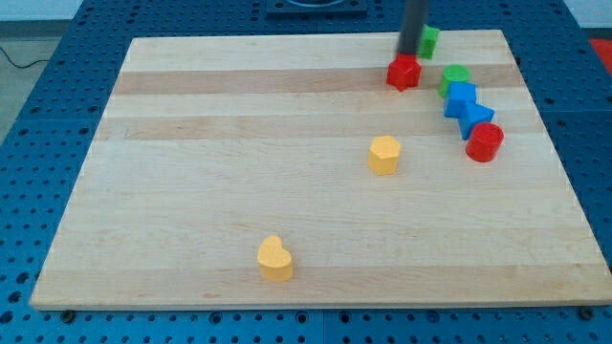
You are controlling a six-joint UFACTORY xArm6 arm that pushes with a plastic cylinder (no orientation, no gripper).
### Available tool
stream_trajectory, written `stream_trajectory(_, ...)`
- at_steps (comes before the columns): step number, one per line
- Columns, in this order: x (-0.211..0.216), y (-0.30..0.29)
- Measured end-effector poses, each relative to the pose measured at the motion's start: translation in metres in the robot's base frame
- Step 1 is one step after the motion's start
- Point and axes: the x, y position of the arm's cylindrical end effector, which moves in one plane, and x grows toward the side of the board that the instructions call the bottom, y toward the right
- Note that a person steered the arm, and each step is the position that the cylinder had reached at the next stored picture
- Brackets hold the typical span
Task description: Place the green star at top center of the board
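Observation:
My tip [409,54] is at the view's top, right of centre. A green block [429,40] sits just to its right, touching or nearly touching the rod and partly hidden by it, so its shape is unclear; it may be the star. A red star-like block [404,73] lies directly below the tip, close to it. A second green block [455,77], rounded, lies further right and lower.
Two blue blocks [460,97] [476,117] and a red cylinder [485,142] form a chain below the rounded green block. A yellow hexagon [384,154] sits mid-board. A yellow heart [274,258] lies near the bottom. The board's [191,143] top edge is just above the tip.

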Motion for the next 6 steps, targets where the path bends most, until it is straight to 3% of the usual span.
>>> stream_trajectory(1,0.018,-0.018)
stream_trajectory(3,0.031,0.046)
stream_trajectory(6,-0.028,0.068)
